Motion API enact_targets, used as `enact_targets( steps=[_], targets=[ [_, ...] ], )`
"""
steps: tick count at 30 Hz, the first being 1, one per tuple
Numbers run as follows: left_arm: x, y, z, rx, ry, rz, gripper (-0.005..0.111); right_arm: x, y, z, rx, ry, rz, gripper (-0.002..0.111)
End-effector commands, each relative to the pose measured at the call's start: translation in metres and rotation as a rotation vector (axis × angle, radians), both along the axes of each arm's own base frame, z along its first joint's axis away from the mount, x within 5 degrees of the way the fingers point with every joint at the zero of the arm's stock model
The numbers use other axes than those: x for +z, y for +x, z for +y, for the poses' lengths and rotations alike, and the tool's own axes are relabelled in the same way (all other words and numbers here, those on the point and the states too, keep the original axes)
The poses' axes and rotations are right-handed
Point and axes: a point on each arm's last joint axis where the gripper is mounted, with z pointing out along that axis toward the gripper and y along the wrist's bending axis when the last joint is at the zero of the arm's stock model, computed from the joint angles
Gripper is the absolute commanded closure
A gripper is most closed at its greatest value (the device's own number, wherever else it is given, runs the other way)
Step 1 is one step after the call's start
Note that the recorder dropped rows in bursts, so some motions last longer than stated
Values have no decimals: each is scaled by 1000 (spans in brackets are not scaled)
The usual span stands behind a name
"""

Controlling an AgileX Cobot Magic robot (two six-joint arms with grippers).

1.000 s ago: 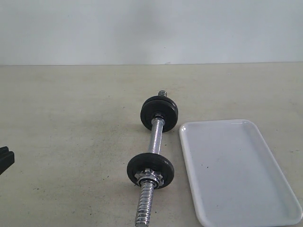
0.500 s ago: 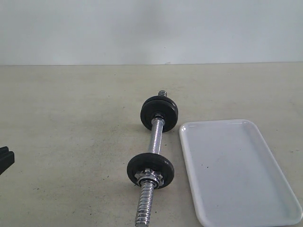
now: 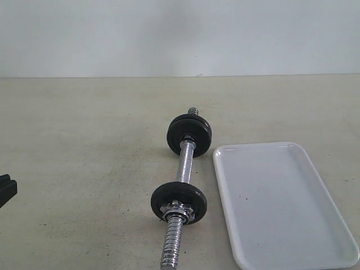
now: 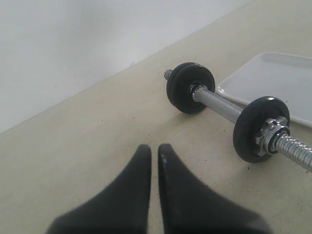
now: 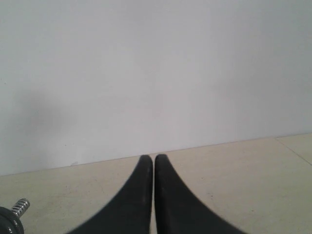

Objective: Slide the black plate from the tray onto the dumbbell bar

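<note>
The left hand point(image 4: 153, 148) is closed on nothing, only a thin slit showing between its fingers. It hangs low over the bare table point(image 3: 84, 140), well to the left of the work. The right hand point(image 5: 154, 157) is also closed and empty, fingers pressed together, facing the wall. It does not show in the exterior view.

Out from the left hand lies the bar point(image 3: 185, 163), flat on the table with one threaded end pointing toward the camera. The near plate point(image 3: 179, 191) sits upright on it, with a chrome nut point(image 3: 178, 211) against its outer face. The far plates point(image 3: 189, 133), two together, sit close to the other end. Just right of the bar, the tray point(image 3: 281, 202) holds nothing, so the plate looks to be on the bar already. I cannot tell which disc came from the tray.

Such a plate is probably iron, heavy for its size, rigid and fairly smooth. The best hold would be a pinch across the rim, with the hole left free for the thread. A loose grip could let it tip or drop.
</note>
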Motion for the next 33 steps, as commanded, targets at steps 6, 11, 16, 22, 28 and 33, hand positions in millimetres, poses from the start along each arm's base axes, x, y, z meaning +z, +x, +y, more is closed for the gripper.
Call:
enact_targets(
  steps=[6,11,16,22,28,33],
  targets=[
    [-3,0,0,7,-3,18,102,0,-1,-3,-46,-108,-13,109],
    [-3,0,0,7,-3,18,102,4,-1,0,-75,-484,-33,109],
    [-3,0,0,7,-3,18,102,8,-2,-5,-143,-477,-72,109],
    [-3,0,0,7,-3,18,102,3,-1,1,-24,-261,-36,109],
    [-3,0,0,7,-3,18,102,-10,0,11,99,-220,91,109],
    [-3,0,0,7,-3,18,102,-25,-1,13,140,-169,254,109]
  ],
)
